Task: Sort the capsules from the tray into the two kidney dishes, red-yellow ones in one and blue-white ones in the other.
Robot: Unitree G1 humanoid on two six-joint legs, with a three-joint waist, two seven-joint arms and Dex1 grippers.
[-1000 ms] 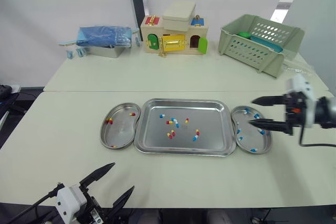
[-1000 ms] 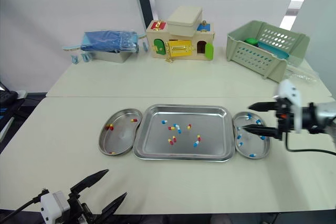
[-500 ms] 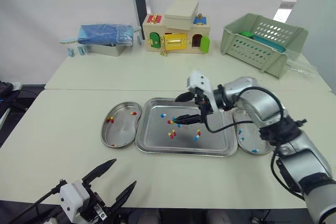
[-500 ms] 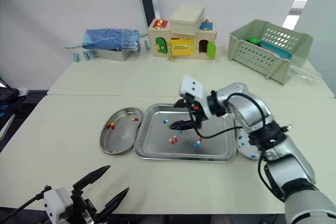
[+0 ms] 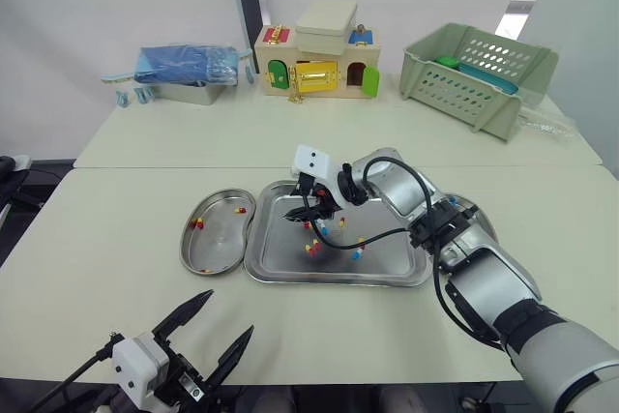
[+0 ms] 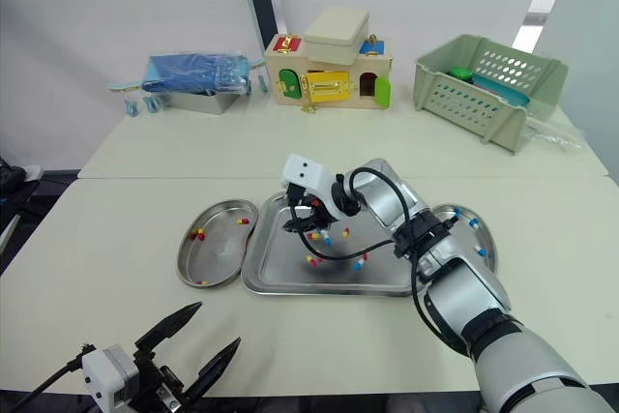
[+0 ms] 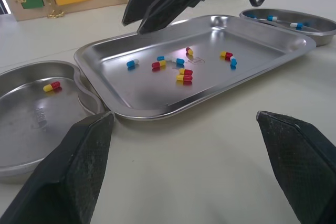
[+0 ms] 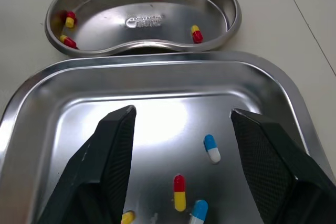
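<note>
A steel tray [image 5: 387, 256] holds several loose capsules, red-yellow [image 8: 179, 192] and blue-white [image 8: 212, 148]. To its left a kidney dish [image 5: 219, 241] contains a few red-yellow capsules [image 5: 198, 223]. The kidney dish on its right [image 6: 489, 242] has blue-white ones and is partly hidden by my right arm. My right gripper [image 5: 309, 212] hangs open just above the tray's left part, with nothing between its fingers [image 8: 105, 171]. Low at the table's near edge my left gripper [image 5: 229, 313] stands open and empty, pointing toward the tray.
At the back of the table stand a blue bundle on a metal box [image 5: 189, 70], a wooden toy house [image 5: 319, 60] and a green plastic basket [image 5: 479, 74]. A seam crosses the table behind the tray.
My right gripper has swung from the right kidney dish across the tray to its left part, still open. The head camera has shifted a little. The left gripper stays put.
</note>
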